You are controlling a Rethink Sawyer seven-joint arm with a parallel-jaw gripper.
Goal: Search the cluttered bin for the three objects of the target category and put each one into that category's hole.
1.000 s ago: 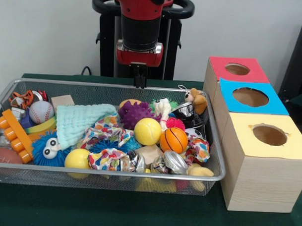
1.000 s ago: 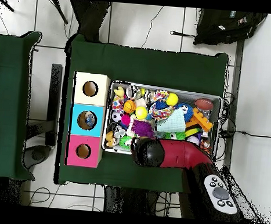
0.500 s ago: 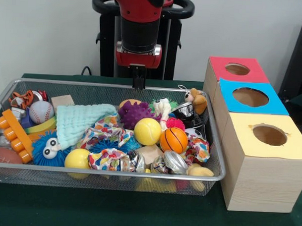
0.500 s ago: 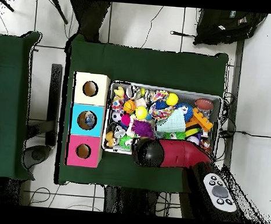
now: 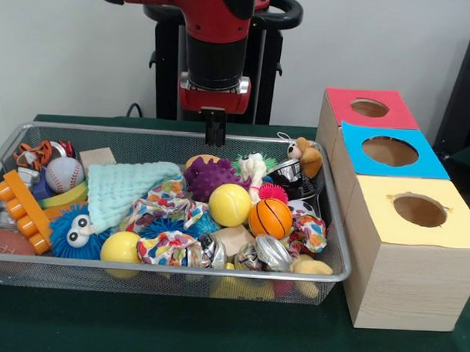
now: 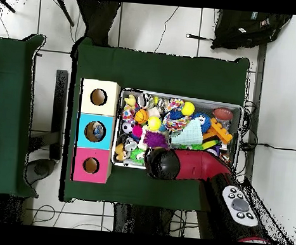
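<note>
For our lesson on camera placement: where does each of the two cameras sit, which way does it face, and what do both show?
Front view: across the table, facing the robot; its arm and gripper hang above the wire bin.
Overhead view: above, looking straight down; the red arm reaches over the bin.
Shared: bin, toys, three boxes with holes.

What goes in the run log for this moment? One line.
phase: search | gripper: empty, above far rim of wire mesh bin | nearest: purple spiky rubber toy | three coloured-top wooden boxes: blue-and-white object seen inside the blue one
</note>
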